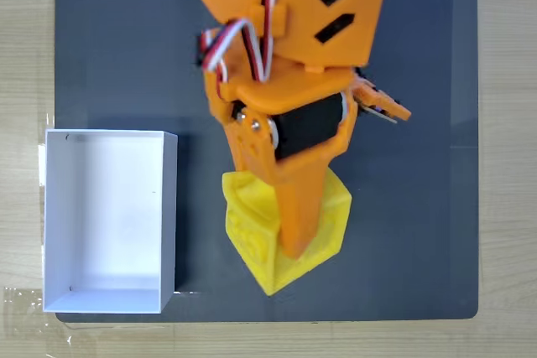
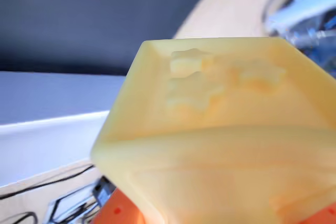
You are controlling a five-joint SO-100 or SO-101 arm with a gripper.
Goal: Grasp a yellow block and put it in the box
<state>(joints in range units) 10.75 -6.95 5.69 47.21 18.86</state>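
Note:
The yellow block (image 1: 252, 228) sits between the fingers of my orange gripper (image 1: 294, 251), low and centre in the fixed view, over the dark mat. One orange finger crosses its top face. The block looks large and tilted there, just right of the box (image 1: 169, 207), a white shallow tray that is empty. In the wrist view the yellow block (image 2: 226, 129) is very close and blurred, with raised shapes on its face. A bit of an orange finger (image 2: 122, 212) shows below it, and the white wall of the box (image 2: 47, 135) lies to its left.
A dark grey mat (image 1: 419, 207) covers most of the light wooden table (image 1: 25, 39). The arm's orange body and cables (image 1: 252, 39) reach in from the top. Mat to the right of the block is bare. Black cables (image 2: 47, 192) show at the wrist view's lower left.

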